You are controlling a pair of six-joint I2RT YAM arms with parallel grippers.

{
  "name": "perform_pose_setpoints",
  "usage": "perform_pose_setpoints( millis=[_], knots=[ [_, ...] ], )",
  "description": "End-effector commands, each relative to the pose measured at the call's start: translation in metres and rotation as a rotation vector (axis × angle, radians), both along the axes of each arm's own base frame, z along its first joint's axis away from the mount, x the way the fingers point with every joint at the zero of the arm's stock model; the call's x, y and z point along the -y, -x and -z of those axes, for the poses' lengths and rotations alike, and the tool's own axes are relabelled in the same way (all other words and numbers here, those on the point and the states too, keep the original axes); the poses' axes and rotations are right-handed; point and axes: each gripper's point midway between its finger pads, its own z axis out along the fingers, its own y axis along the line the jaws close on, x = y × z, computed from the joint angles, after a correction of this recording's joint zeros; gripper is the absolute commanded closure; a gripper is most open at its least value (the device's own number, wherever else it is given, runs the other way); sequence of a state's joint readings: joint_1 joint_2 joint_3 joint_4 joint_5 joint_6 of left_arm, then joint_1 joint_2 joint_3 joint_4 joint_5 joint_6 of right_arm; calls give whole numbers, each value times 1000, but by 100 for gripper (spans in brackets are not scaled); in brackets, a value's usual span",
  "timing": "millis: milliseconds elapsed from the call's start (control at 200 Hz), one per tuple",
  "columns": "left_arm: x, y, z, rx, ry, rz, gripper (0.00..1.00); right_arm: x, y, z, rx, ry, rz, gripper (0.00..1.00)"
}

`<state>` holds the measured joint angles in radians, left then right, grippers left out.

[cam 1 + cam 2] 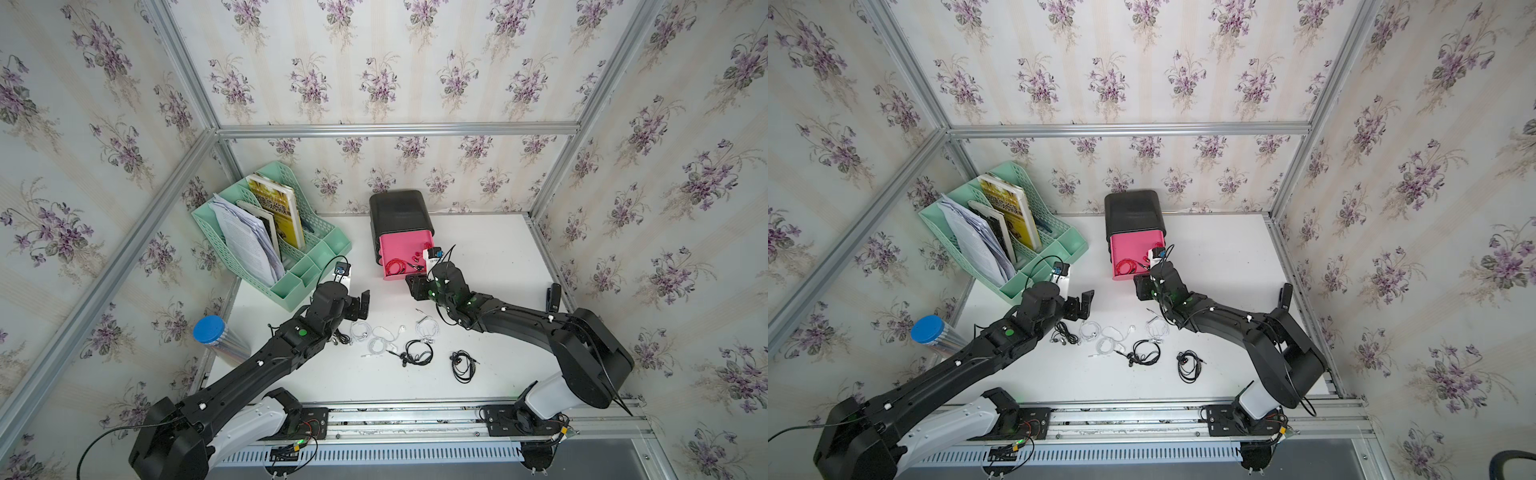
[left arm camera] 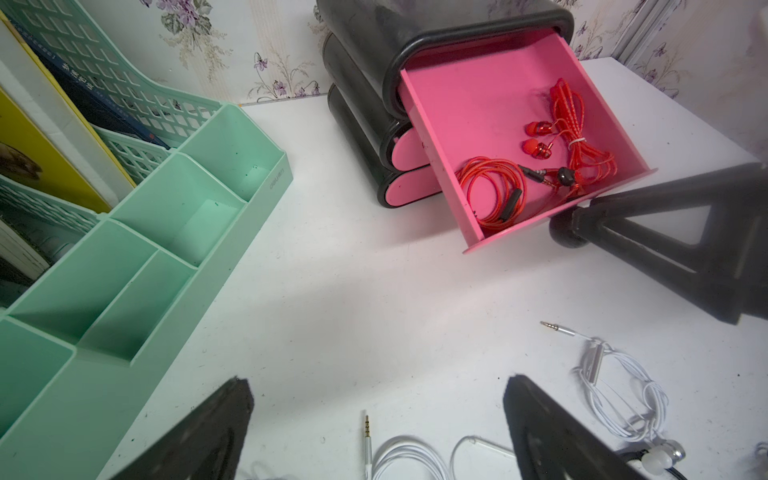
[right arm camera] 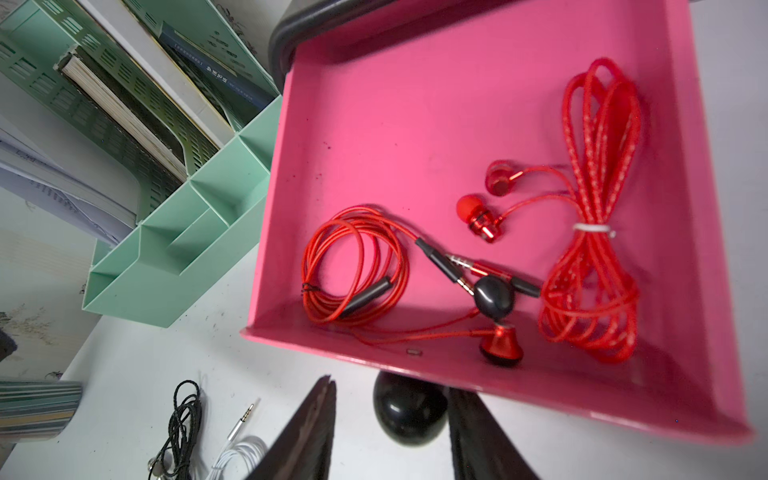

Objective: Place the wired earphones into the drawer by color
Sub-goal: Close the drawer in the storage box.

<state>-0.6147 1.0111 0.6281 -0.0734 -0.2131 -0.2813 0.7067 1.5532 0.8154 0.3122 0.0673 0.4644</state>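
Floral wallpaper [image 1: 386, 62] lines the booth around a white table [image 1: 498, 266]. At the table's left edge stands a blue-lidded can [image 1: 209, 328]. Beyond it is a green rack [image 1: 291, 270] holding papers [image 1: 245, 241] and books [image 1: 276, 208].

Right of the rack the left gripper [image 2: 376, 380] hovers over bare table, its jaws spread wide and holding nothing.

Loose earphones lie across the near middle of the table:
- A black set [image 1: 1065, 334] sits beside the left arm.
- Two white sets [image 1: 370, 336] lie close together right of it.
- A second black set [image 1: 417, 353] comes next, with a third white set [image 1: 428, 328] just beyond it.
- A third black set [image 1: 463, 365] lies apart at the right.

Against the far wall in the middle stands a black drawer unit [image 1: 401, 212]. Its top pink drawer [image 3: 415, 124] is pulled out, and the two lower drawers [image 2: 409, 183] are shut. Two red sets lie inside the open drawer. A round coil [image 3: 353, 266] is at the left near the front, and a tied bundle [image 3: 590, 270] is along the right wall, its earbuds between them.

The right gripper [image 3: 392, 386] sits at the drawer's front, half spread and straddling the black knob [image 3: 409, 415]. One finger is against the knob and the other is just clear of it, so nothing is clamped.

A black object [image 1: 554, 296] stands at the table's right edge
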Motion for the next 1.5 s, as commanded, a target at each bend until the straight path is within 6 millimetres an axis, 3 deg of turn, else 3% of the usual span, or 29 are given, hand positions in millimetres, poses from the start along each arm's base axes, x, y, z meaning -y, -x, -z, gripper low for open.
perform_pose_setpoints(
  millis=[0,480,789,1164,1494],
  knots=[
    [-1,-2,-6,18,1,-8,1,1,-7,-7,32,0,24,52],
    [-1,-2,-5,15,-1,-9,1,4,-6,23,-39,46,43,53],
    [-2,-2,-5,16,-3,-11,1,3,-9,20,-37,44,46,73],
    [-2,-2,-5,14,-3,-12,1,4,-8,-10,0,6,52,74],
    [-3,-2,-5,15,-1,-15,1,3,-17,-26,23,18,73,74]
  ],
)
